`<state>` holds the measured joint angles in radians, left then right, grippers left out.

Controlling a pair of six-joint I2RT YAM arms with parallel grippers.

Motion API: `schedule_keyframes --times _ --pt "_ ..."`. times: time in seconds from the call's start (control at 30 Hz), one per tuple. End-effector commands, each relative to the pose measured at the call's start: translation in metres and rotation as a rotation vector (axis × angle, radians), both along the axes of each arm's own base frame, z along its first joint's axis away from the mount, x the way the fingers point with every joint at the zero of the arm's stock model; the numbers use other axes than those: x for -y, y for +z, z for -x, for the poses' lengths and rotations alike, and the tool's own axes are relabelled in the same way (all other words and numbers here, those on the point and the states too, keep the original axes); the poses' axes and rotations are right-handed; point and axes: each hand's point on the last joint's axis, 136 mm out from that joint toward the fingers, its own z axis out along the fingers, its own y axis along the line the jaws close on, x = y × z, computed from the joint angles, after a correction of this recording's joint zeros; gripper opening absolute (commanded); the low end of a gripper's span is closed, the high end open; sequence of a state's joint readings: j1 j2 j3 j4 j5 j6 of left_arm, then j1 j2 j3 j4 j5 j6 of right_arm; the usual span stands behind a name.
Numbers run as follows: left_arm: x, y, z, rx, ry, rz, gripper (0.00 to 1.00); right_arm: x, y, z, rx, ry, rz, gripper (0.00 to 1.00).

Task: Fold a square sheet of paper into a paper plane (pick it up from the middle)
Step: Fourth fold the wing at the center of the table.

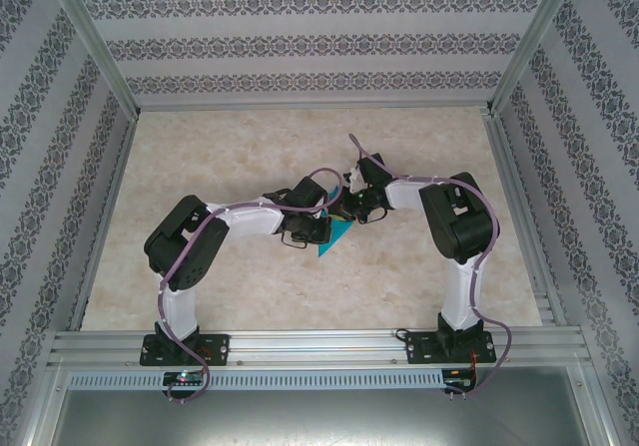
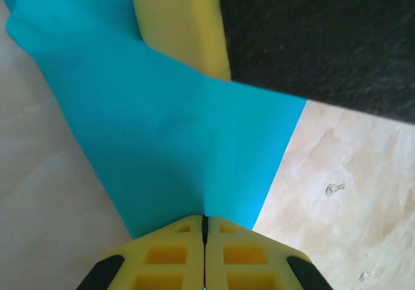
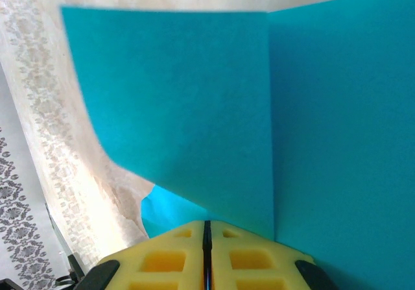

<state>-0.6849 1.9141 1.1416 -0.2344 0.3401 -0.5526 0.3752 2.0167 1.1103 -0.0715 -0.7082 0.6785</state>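
Observation:
The turquoise square sheet of paper [image 1: 333, 234] rests on the middle of the table, held between both arms. In the left wrist view the paper [image 2: 181, 141] spreads away from my left gripper [image 2: 205, 217], whose yellow jaws are pressed together on its near edge. A yellow finger [image 2: 181, 24] of the right gripper grips the far end. In the right wrist view the paper [image 3: 194, 102] shows a sharp vertical crease, with one panel angled toward the camera. My right gripper [image 3: 206, 224] is shut on its lower edge. From above, my left gripper [image 1: 319, 228] and right gripper [image 1: 350, 211] meet at the sheet. The paper plane is not finished yet.
The beige marbled tabletop [image 1: 230, 147] lies below the paper, bounded by aluminium rails [image 1: 300, 344] in front and patterned walls [image 1: 300, 57] at the back and sides. The right arm's black link [image 2: 324, 37] sits close behind the paper.

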Motion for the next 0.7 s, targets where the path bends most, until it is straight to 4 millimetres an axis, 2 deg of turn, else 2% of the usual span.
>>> schedule_keyframes --times 0.0,0.17,0.43,0.67 --pt "-0.019 -0.012 -0.010 0.033 0.014 -0.077 0.07 0.014 -0.023 0.011 -0.079 -0.024 0.076 0.10" --pt "-0.033 -0.029 0.003 -0.003 -0.003 -0.119 0.05 0.018 -0.020 0.001 -0.062 -0.045 0.092 0.11" --pt "-0.051 -0.055 0.038 -0.078 -0.049 -0.147 0.04 0.026 -0.008 -0.025 -0.025 -0.082 0.112 0.11" --pt "-0.061 -0.066 0.055 -0.121 -0.078 -0.153 0.04 0.034 -0.007 -0.047 -0.014 -0.107 0.130 0.12"
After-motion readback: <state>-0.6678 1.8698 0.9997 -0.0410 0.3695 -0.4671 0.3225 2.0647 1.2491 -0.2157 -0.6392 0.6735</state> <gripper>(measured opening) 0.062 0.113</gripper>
